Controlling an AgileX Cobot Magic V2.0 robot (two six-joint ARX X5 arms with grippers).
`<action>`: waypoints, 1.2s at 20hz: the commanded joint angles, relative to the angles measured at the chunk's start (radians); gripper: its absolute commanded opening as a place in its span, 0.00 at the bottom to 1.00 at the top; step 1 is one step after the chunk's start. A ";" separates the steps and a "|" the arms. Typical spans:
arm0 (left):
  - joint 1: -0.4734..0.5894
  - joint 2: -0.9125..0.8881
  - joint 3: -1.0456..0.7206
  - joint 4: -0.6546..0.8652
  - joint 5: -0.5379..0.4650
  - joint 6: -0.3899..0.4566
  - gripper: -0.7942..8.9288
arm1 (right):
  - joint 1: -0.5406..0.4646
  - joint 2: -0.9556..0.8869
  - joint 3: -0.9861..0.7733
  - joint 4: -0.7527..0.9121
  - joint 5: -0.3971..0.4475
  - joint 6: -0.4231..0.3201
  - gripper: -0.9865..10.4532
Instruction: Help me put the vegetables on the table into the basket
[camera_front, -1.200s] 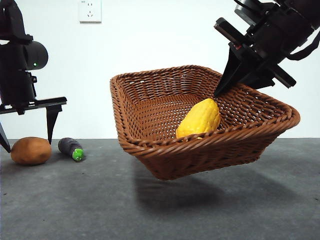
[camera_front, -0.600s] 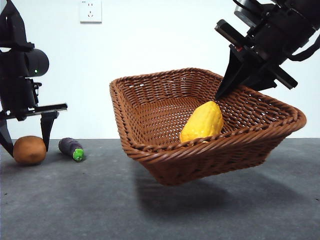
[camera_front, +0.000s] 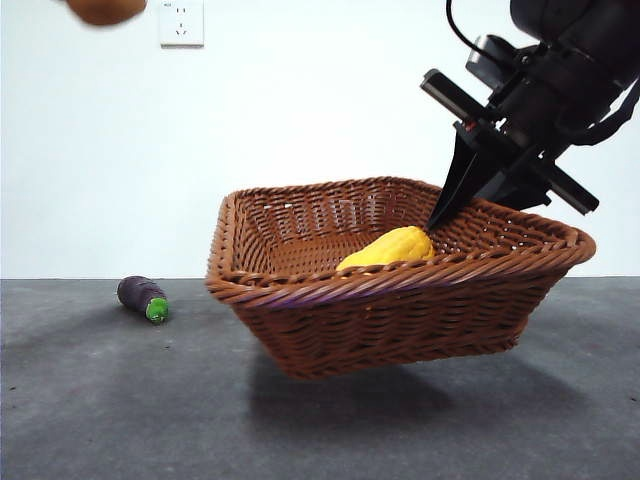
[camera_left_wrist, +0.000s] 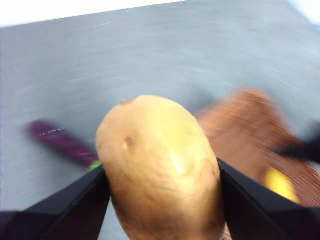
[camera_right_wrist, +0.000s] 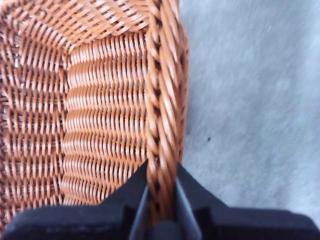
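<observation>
Inventory, near to far, for your check:

- Table (camera_front: 120, 400): dark grey; its near edge is bare.
- Basket (camera_front: 380, 315): right of centre, lifted clear of the table with its shadow beneath. The right gripper (camera_right_wrist: 161, 200) has its jaws pinched shut on the braided rim at the far right side.
- Yellow-orange vegetable (camera_front: 388, 247): lies inside the basket. Count it done.
- Eggplant (camera_front: 142, 298): lies on the table towards the far left edge, untouched. Count it outstanding.
- Potato (camera_left_wrist: 162, 167): clamped between the jaws of the left gripper (camera_left_wrist: 162, 200), raised high above the left side; only its underside shows at the front view's top edge. In hand, not yet in the basket.

One of three stowed, by your tally.
</observation>
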 joint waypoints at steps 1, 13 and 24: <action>-0.118 -0.068 -0.121 0.002 0.003 0.037 0.08 | 0.021 0.019 0.000 0.018 -0.016 0.044 0.08; -0.529 0.097 -0.473 0.235 -0.145 -0.018 0.08 | 0.153 0.021 0.000 0.035 0.010 0.073 0.08; -0.530 0.207 -0.473 0.224 -0.099 -0.101 0.57 | 0.152 0.021 0.000 0.038 0.018 0.053 0.08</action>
